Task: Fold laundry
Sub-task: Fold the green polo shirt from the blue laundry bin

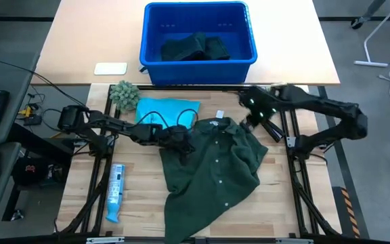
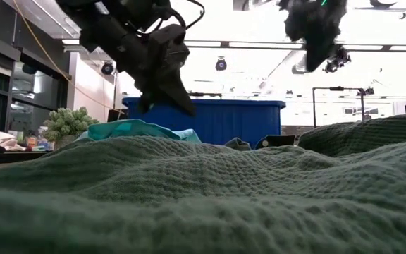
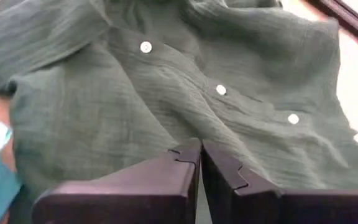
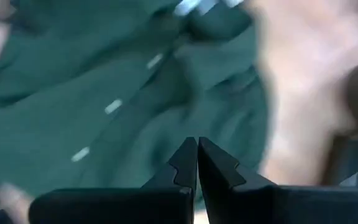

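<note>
A dark green button shirt [image 1: 215, 163] lies rumpled and spread on the wooden table; its collar with a white tag [image 1: 220, 114] points toward the far edge. A turquoise garment [image 1: 164, 112] lies flat at the shirt's far left. My left gripper [image 3: 201, 148] is shut and hovers just above the shirt's left shoulder [image 1: 181, 139], holding nothing. My right gripper [image 4: 197, 146] is shut, raised high over the shirt's right far edge [image 1: 252, 120], with nothing in it. In the low view both grippers, the left [image 2: 183, 106] and the right [image 2: 314, 63], hang clear of the cloth.
A blue bin [image 1: 198, 57] on the far table holds another dark green garment [image 1: 195, 46]. A grey-green succulent-like plant sits at the far left of the turquoise piece. A blue and white tube [image 1: 116, 193] lies near the left frame rail. A white card [image 1: 110, 68] lies beside the bin.
</note>
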Controlling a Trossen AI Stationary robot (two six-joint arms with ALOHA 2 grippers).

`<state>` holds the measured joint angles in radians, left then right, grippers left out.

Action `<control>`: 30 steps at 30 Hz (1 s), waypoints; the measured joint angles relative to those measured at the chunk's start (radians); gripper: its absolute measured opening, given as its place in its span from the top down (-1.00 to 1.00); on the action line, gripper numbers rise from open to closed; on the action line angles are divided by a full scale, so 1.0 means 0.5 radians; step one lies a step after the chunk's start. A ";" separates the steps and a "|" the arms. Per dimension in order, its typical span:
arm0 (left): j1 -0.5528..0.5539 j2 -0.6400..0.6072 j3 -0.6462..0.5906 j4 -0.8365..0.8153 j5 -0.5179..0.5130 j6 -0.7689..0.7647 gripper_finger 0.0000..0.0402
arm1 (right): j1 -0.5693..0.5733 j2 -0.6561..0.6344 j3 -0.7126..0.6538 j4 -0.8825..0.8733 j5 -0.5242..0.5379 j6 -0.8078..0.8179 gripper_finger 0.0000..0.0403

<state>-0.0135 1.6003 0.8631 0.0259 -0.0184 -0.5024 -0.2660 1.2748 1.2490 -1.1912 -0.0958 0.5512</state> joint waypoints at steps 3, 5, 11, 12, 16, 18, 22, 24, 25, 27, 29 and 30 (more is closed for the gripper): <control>-0.005 0.060 0.078 0.009 0.000 0.143 1.00 | 0.376 -0.108 -0.067 -0.059 0.021 0.466 1.00; -0.014 0.104 0.113 0.000 -0.001 0.230 1.00 | 0.665 -0.134 -0.127 -0.068 0.096 0.865 1.00; -0.081 0.298 0.270 -0.014 0.206 0.378 1.00 | 1.346 -0.114 -0.320 0.254 0.229 1.868 1.00; -0.111 0.332 0.310 -0.033 0.223 0.393 1.00 | 1.429 -0.115 -0.361 0.352 0.261 1.994 1.00; -0.236 0.450 0.510 -0.111 0.166 0.558 1.00 | 1.717 -0.113 -0.552 0.811 0.270 2.348 1.00; -0.287 0.511 0.593 -0.129 0.098 0.625 1.00 | 1.832 -0.092 -0.672 1.049 0.244 2.516 1.00; -0.321 0.622 0.700 -0.187 -0.012 0.641 1.00 | 1.978 -0.035 -0.874 1.361 0.294 2.780 1.00; -0.319 0.675 0.741 -0.218 -0.025 0.581 1.00 | 2.017 -0.011 -0.941 1.466 0.371 2.810 1.00; -0.319 0.700 0.755 -0.226 -0.026 0.540 1.00 | 2.021 -0.003 -0.971 1.518 0.407 2.808 1.00; -0.318 0.761 0.789 -0.251 -0.026 0.480 1.00 | 2.021 0.012 -1.011 1.578 0.446 2.812 1.00; -0.325 0.819 0.839 -0.296 -0.025 0.429 1.00 | 2.011 0.045 -1.024 1.549 0.453 2.811 1.00; -0.331 0.837 0.873 -0.330 -0.023 0.402 1.00 | 2.011 0.066 -1.024 1.529 0.453 2.801 1.00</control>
<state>-0.1788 2.0186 1.2994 -0.1388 -0.0299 -0.3014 0.7395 1.3079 0.7372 -0.4268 0.1305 1.9517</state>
